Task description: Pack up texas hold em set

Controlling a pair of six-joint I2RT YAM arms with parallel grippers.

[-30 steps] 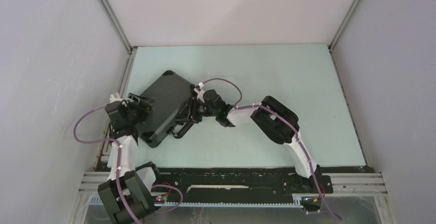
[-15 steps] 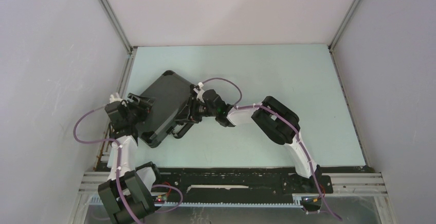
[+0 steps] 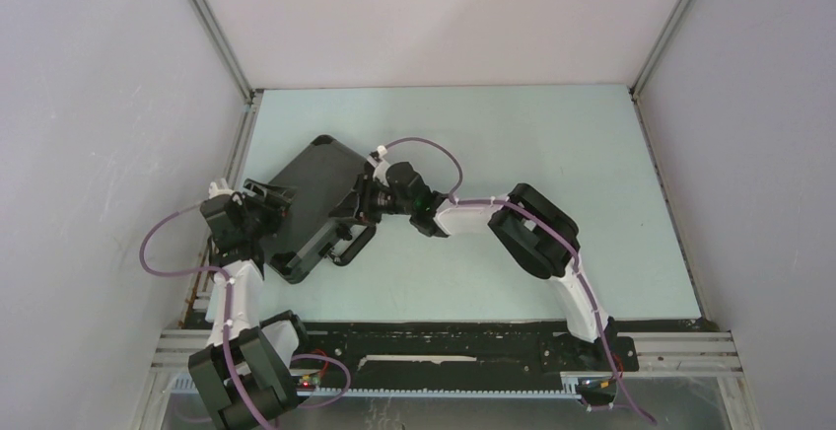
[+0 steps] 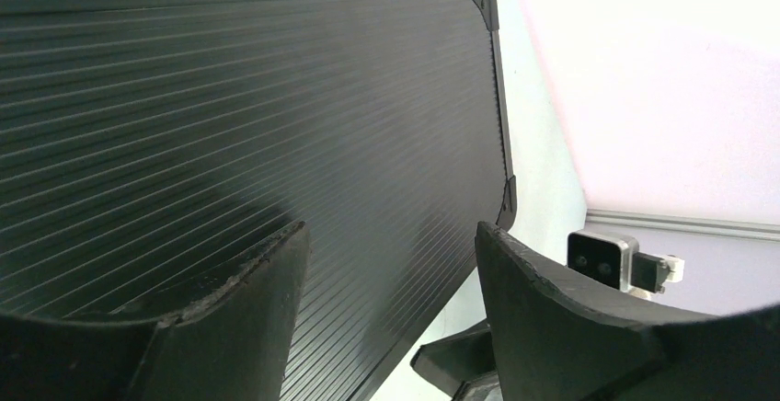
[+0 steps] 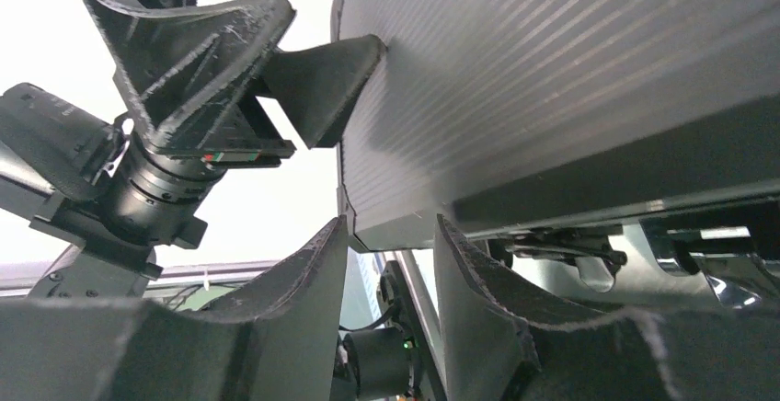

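From above, the left gripper sits at the near-left edge of the closed black briefcase, which lies skewed on the left of the table. The right gripper is at its handle side. Only the wrist views show the pincers up close. The left fingers are spread wide, one tip on the ribbed lid. The right fingers are narrowly parted. Both hold nothing.

A lab test cell: plain white walls, aluminium framing, pale green bench, arms bolted on a rail.
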